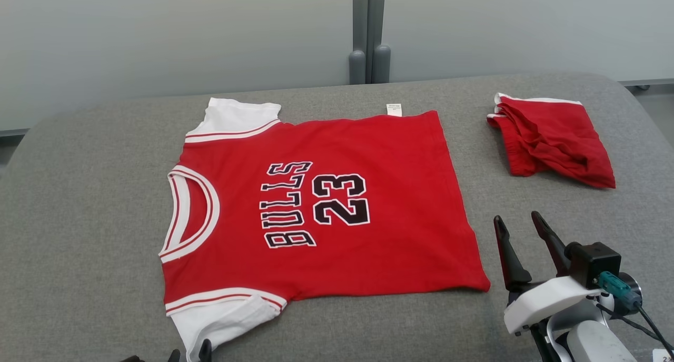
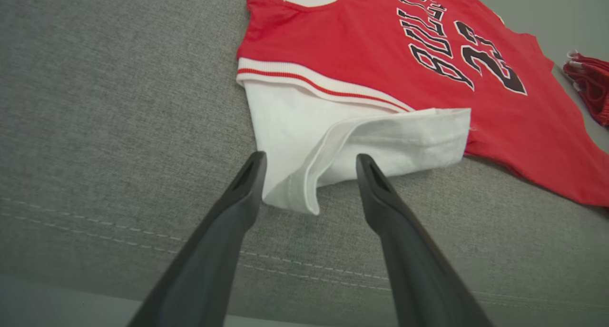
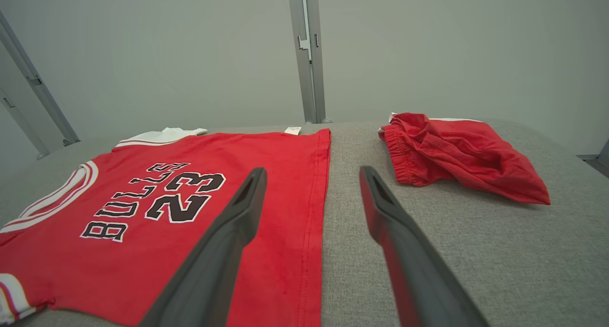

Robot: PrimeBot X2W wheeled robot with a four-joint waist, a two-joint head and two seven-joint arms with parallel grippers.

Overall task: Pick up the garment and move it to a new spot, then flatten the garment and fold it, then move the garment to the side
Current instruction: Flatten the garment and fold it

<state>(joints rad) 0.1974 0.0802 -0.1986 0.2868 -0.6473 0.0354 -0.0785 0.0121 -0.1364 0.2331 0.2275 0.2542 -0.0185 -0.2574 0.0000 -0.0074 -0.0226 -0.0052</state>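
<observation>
- Shirt [image 1: 326, 204] lies flat on the table [image 1: 79, 193], collar toward my left, long axis left-right.
- My left gripper [image 2: 309, 158], jaws spread, straddles the folded near sleeve [image 2: 380, 132]; it's nearer.
- Right gripper [image 1: 517, 217] hangs released beside the hem [image 3: 319, 198].

Head cam: high at the near edge, looking forward and down across the grey counter [image 1: 79, 219]. It takes in the whole jersey [image 1: 400, 193], the red shorts [image 1: 553, 140] at far right and the far wall [image 1: 158, 35]. The right claw [image 1: 516, 217] sits in its near-right corner.
Left wrist cam: low and very close at near left, skimming the counter along the left claw [image 2: 310, 156] onto the white sleeve [image 2: 285, 122]. The shorts just clip its right edge.
Right wrist cam: low at near right, set further back, facing the far wall along the jersey's hem.
All three share the number print [image 1: 339, 198] and the shorts.
</observation>
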